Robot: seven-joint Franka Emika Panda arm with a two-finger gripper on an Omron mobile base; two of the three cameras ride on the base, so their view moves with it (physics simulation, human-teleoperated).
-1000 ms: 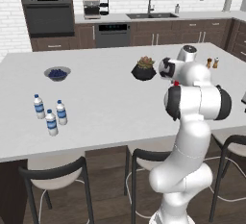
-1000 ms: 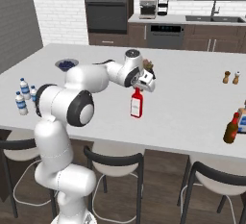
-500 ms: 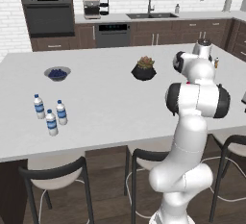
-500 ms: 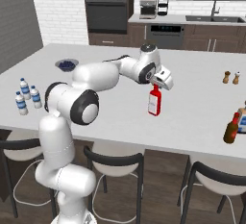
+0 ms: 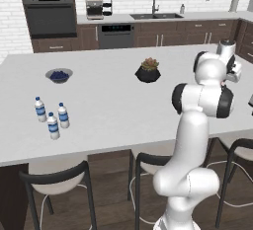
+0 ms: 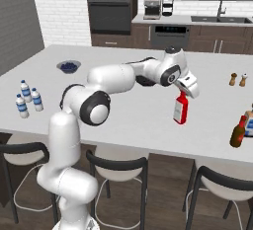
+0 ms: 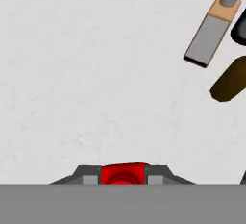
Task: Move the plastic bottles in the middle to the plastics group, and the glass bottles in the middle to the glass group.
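Note:
My gripper (image 6: 184, 92) is shut on the red cap of the red bottle (image 6: 180, 110), which hangs upright over the white counter (image 6: 123, 110), right of its middle. The red cap (image 7: 124, 173) shows between the fingertips in the hand view. A dark brown bottle (image 6: 237, 133) stands near the counter's front right, and shows as a dark shape (image 7: 229, 80) from the hand. Two tiny brown bottles (image 6: 237, 79) stand at the back right. The plastics group (image 5: 51, 117) (image 6: 27, 98) stands at the far left. In the left base view the arm hides the red bottle.
A pale bottle with a blue band (image 6: 248, 124) stands beside the dark brown one, cut by the frame edge; from the hand it shows a grey label (image 7: 207, 35). A blue-filled bowl (image 5: 59, 75) and a dark potted plant (image 5: 148, 70) sit farther back. Stools line the front edge.
The arm has swung to the right across the counter, carrying the red bottle with it. The other bottles, the bowl and the plant have stayed put.

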